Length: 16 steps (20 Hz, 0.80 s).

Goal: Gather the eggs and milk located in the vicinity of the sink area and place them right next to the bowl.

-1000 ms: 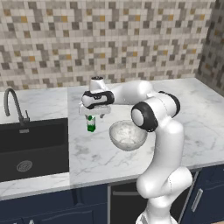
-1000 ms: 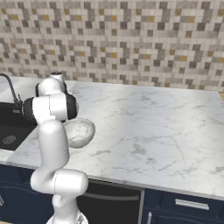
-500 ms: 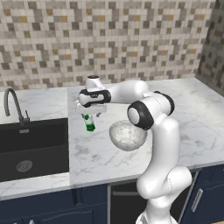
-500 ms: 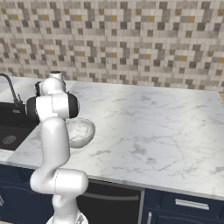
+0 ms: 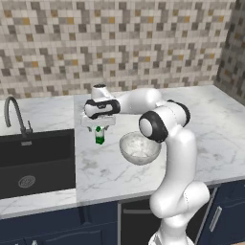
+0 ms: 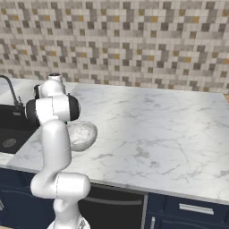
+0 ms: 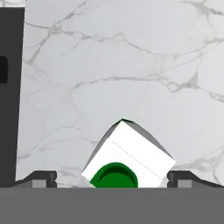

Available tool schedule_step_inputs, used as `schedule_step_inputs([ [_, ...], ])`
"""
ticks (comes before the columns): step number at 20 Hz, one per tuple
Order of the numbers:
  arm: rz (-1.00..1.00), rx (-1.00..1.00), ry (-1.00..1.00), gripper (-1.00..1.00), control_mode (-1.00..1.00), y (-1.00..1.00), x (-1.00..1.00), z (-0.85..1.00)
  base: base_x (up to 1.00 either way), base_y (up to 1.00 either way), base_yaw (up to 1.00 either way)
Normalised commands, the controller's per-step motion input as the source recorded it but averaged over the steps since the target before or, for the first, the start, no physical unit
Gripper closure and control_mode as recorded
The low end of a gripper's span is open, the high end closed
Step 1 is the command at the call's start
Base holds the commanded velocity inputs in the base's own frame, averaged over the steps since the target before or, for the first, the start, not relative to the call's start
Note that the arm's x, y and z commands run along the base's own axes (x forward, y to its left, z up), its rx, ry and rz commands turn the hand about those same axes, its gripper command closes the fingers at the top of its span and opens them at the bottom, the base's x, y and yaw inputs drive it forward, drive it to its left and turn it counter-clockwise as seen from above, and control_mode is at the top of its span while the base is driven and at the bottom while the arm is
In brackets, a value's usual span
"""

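So the gripper (image 5: 99, 126) is hanging spread wide open right over the milk (image 5: 99, 136), not grabbing anything, with the left dark fingertip (image 7: 43, 178) sitting clear of the carton and the right one right up by its corner. The milk is standing upright on the marble counter (image 5: 201, 119), just beside the bowl (image 5: 139, 148) on its sink side, close but not touching as far as I can tell. From the hand view I'm looking straight down on the milk's (image 7: 127, 157) white top and green cap. The bowl (image 6: 80, 134) is sitting near the counter's front edge, and the black sink (image 5: 33, 160) with its curved tap (image 5: 14, 115) is lying further off past the milk.
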Motion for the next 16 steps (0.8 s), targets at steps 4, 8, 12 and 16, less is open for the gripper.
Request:
schedule_step_inputs([
  [4,0.0,0.0,0.0,-1.0,-1.0,-0.09,0.0,-0.08,0.0,0.0,0.0],
  [8,0.0,0.0,0.0,-1.0,-1.0,-0.19,0.0,-0.14,0.0,0.0,0.0],
  [12,0.0,0.0,0.0,-1.0,-1.0,-0.06,0.0,-0.06,0.0,0.0,0.0],
  [16,0.0,0.0,0.0,-1.0,-1.0,0.0,0.0,0.0,0.0,0.0,0.0],
])
